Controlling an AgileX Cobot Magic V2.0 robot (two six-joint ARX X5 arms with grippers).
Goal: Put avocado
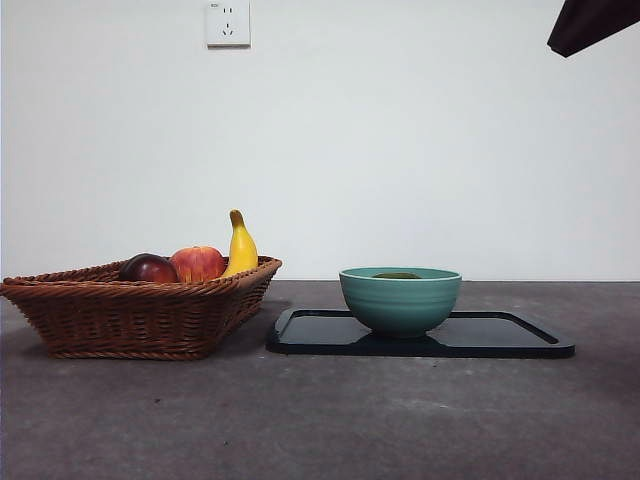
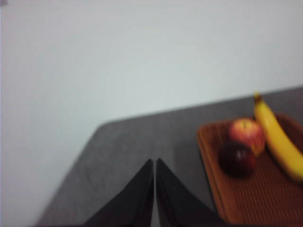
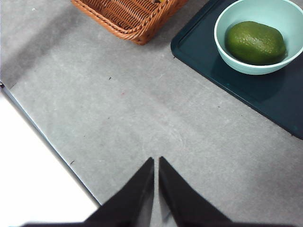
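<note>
The avocado (image 3: 255,42), dark green and oval, lies inside a teal bowl (image 3: 232,19); in the front view only its top (image 1: 397,275) peeks over the bowl's rim (image 1: 400,300). The bowl stands on a dark tray (image 1: 500,335). My right gripper (image 3: 156,163) is shut and empty, high above the bare table, well away from the bowl. My left gripper (image 2: 155,165) is shut too, hovering beside the wicker basket (image 2: 222,189). One arm shows only as a dark tip (image 1: 590,25) at the top right corner.
The wicker basket (image 1: 130,315) at the left holds a banana (image 1: 240,250), a red apple (image 1: 198,263) and a dark red-purple fruit (image 1: 148,268). The table's edge (image 3: 47,142) runs close to my right gripper. A wall socket (image 1: 227,22) is on the wall.
</note>
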